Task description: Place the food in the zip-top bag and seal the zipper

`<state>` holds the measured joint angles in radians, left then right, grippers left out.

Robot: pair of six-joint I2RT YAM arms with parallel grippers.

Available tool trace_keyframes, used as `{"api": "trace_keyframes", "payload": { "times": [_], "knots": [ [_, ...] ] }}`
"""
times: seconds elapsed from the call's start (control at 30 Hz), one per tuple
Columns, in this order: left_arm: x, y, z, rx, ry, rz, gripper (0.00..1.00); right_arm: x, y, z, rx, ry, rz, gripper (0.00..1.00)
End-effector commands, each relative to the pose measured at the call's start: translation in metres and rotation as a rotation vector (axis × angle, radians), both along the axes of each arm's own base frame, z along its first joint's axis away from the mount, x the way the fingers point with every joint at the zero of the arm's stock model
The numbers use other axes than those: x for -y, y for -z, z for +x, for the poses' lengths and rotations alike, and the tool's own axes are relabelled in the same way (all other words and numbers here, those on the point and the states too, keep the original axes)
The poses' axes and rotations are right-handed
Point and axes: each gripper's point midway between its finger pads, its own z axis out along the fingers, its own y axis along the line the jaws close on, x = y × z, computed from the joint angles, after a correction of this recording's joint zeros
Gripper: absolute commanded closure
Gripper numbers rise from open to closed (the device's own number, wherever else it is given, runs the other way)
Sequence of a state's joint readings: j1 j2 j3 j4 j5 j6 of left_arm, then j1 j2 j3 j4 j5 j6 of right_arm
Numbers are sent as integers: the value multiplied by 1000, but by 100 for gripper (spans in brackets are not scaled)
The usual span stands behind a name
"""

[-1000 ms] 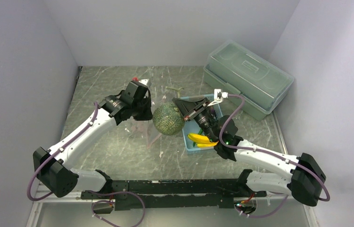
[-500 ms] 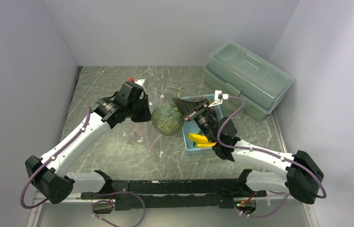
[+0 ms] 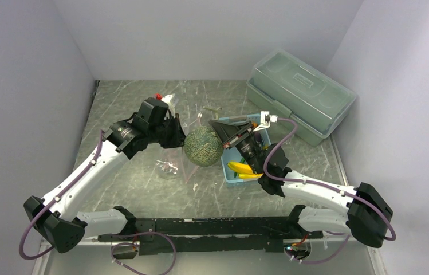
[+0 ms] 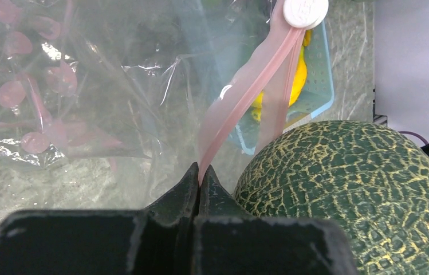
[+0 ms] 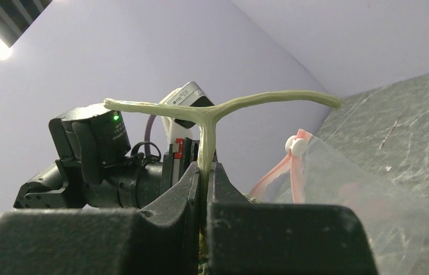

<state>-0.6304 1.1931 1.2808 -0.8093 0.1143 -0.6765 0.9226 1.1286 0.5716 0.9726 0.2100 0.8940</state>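
Observation:
My left gripper (image 3: 176, 134) is shut on the pink zipper (image 4: 235, 103) of the clear zip-top bag (image 3: 170, 165) and holds the mouth up off the table. The white slider (image 4: 305, 10) sits at the strip's far end. The netted dark-green melon (image 3: 203, 145) hangs right beside the bag mouth and fills the lower right of the left wrist view (image 4: 349, 189). My right gripper (image 3: 217, 130) is shut on the melon's pale T-shaped stem (image 5: 206, 134). The bag (image 5: 366, 195) shows beyond it. Yellow bananas (image 3: 244, 169) lie in the light blue basket (image 3: 230, 179).
The big grey-green lidded box (image 3: 300, 94) stands at the back right, close behind the basket. The thin green piece (image 3: 212, 107) behind the melon is its stem, held up in my right gripper. Grey walls close in on both sides and the back.
My left arm has risen a little with the zipper strip, stretching the bag mouth. The melon and right gripper have barely shifted.

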Motion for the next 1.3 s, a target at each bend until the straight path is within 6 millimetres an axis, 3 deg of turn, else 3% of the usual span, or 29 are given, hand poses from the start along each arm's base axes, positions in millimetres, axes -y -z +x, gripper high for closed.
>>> {"api": "trace_keyframes", "payload": {
  "times": [0.0, 0.87, 1.27],
  "knots": [
    [26, -36, -6, 36, 68, -171, 100, 3, -12, -9, 30, -20, 33, 100],
    [33, -73, -26, 27, 123, -316, 100, 13, 22, -11, 30, 53, -58, 100],
    [50, -82, -35, -21, 204, -405, 100, 3, 26, -3, -8, 105, -132, 100]
  ]
}}
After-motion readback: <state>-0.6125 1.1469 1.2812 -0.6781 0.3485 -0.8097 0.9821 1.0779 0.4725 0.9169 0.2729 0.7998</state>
